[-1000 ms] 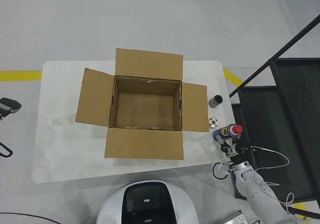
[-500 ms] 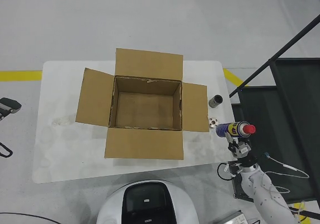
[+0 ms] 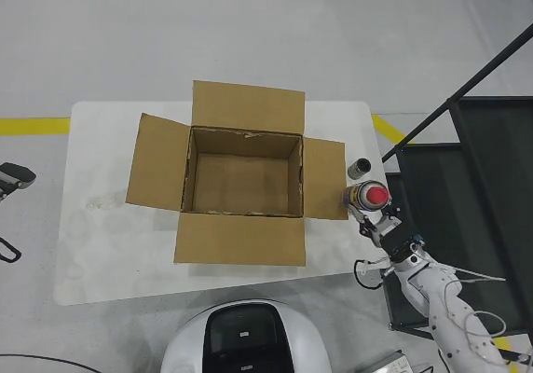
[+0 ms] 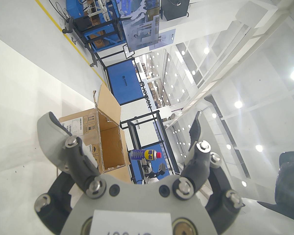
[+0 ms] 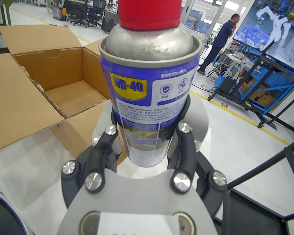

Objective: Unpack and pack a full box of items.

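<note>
An open cardboard box point(image 3: 246, 175) with its flaps spread stands mid-table, and its inside shows bare cardboard. My right gripper point(image 3: 384, 229) is shut on a blue spray can point(image 3: 369, 196) with a red cap. It holds the can upright above the table's right edge, just beside the box's right flap. In the right wrist view the can point(image 5: 149, 79) stands up between the gripper's point(image 5: 149, 123) fingers, with the box point(image 5: 63, 84) behind it. My left gripper point(image 4: 122, 118) is open and holds nothing, off the table's left side point(image 3: 6, 177). It faces the box point(image 4: 107, 133) and the distant can point(image 4: 143, 154).
A small metal cylinder point(image 3: 359, 168) lies on the white table point(image 3: 108, 252) right of the box. A black metal rack point(image 3: 471, 214) stands close by the table's right side, next to the right arm.
The right gripper has lifted the can from the table near its right edge, and carried it left toward the box's right flap. The left arm has not moved.
</note>
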Robot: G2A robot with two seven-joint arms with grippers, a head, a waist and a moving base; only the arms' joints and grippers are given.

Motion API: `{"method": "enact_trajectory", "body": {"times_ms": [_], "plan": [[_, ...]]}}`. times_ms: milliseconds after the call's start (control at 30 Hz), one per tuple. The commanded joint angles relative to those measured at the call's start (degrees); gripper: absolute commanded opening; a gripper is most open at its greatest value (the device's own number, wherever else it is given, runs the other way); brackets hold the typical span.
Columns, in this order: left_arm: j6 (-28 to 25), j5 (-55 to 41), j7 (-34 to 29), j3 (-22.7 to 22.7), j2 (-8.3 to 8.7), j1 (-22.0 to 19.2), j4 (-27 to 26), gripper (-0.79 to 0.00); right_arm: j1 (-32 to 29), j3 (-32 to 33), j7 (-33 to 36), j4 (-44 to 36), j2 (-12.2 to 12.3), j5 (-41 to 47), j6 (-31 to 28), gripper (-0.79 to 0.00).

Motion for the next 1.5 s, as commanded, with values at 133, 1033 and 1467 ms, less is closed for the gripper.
{"method": "enact_trajectory", "body": {"times_ms": [133, 1033, 1467], "plan": [[0.0, 0.0, 0.0, 0.0, 0.00, 0.0, 0.0, 0.000, 0.9, -1.8, 4.3, -2.3, -0.2, -1.5, 1.0, -0.785], [0.0, 0.0, 0.0, 0.0, 0.00, 0.0, 0.0, 0.000, 8.7, -3.8, 21.9, -12.6, 0.0, 0.3, -10.7, -0.785], [0.0, 0.0, 0.0, 0.0, 0.00, 0.0, 0.0, 0.000, 28.6, -20.7, 52.1, -9.6, -2.7, 5.5, -12.4, -0.785]]}}
